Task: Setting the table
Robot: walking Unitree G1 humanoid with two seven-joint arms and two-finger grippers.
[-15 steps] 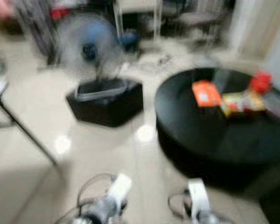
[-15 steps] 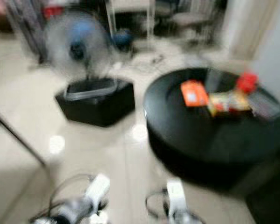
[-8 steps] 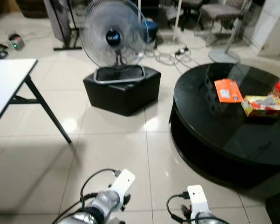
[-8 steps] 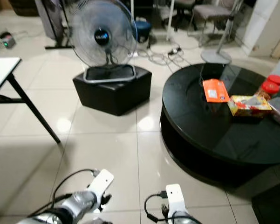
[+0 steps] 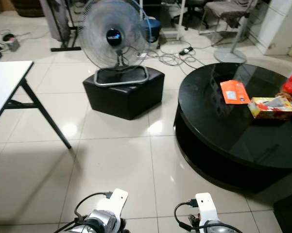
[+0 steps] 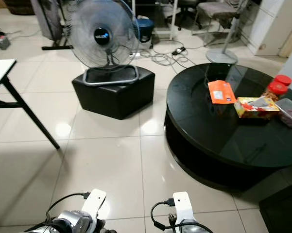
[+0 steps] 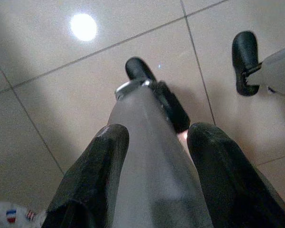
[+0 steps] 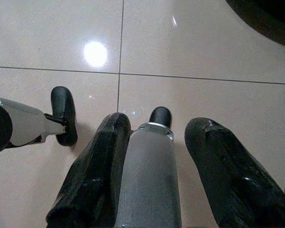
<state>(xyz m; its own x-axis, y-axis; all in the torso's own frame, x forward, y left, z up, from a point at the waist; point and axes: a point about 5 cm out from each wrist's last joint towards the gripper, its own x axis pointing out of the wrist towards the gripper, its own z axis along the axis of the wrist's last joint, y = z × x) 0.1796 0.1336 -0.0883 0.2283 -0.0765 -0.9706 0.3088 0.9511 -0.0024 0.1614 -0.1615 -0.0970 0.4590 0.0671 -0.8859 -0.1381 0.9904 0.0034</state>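
The round black tabletop [image 6: 218, 131] fills the right of the frame, low and glossy. On it sit one orange packet [image 6: 221, 91], one yellow tissue box [image 6: 255, 107], two red-lidded jars [image 6: 277, 87] and one clear container [image 6: 289, 112] at its far right edge. The white tabletop [image 5: 5, 85] juts in at the left edge, and one fan [image 6: 103, 36] stands on a black box [image 6: 114, 92] at upper centre. The robot appears to be walking towards the work. To do this well, I would turn right, approach squarely and stop short of the rim. The left hand [image 7: 154, 175] and right hand [image 8: 154, 166] hang over the floor tiles, fingers spread, gripping nothing; what shows between them looks like the robot's own legs.
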